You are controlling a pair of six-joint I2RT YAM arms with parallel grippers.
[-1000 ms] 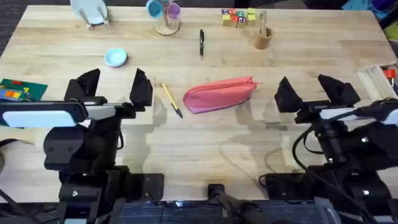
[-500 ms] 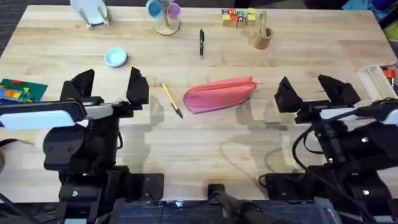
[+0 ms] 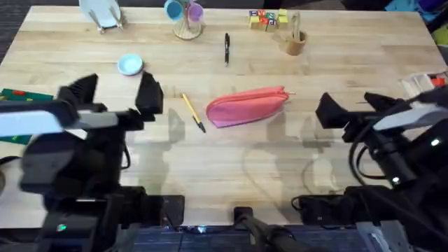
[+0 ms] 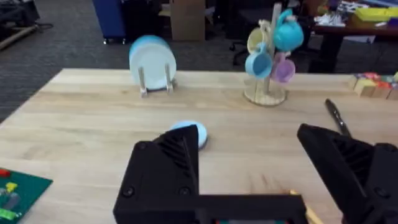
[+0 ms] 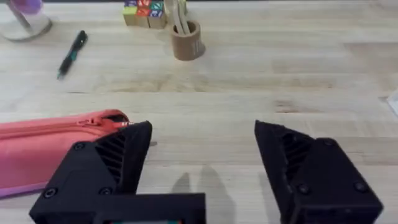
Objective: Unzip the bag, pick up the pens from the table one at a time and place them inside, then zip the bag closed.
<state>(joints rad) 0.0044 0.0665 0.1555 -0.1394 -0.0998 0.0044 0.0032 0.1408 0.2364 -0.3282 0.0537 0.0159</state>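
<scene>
The coral-pink pencil pouch (image 3: 246, 106) lies flat near the middle of the table (image 3: 231, 161), long axis running across it, the end toward the right arm raised slightly farther away; the right wrist view shows its zipper (image 5: 62, 122) closed along the top edge, the pull at the end nearest the right arm, so the unzipping step is judged not yet begun.

The yellow pen (image 3: 192, 112) with its black tip lies just beside the pouch's other end, apart from it, angled; the black pen (image 3: 227, 48) lies well apart, toward the far edge, roughly pointing away from the arms; both rest on the table, neither inside the pouch.

The left gripper (image 3: 115, 94) hovers on the yellow pen's side, jaws spread wide and empty; the right gripper (image 3: 357, 110) hovers off the pouch's pull end, jaws likewise spread and holding nothing; this flanking arrangement suits one arm pinning the fabric while the other draws the pull, as a judgement only.

Bystanding items sit along the far edge and are not in the way: a mug tree (image 3: 186, 17), a plate in a rack (image 3: 100, 12), a small blue bowl (image 3: 130, 64), coloured blocks (image 3: 268, 18), a wooden cup (image 3: 295, 42) holding sticks.
</scene>
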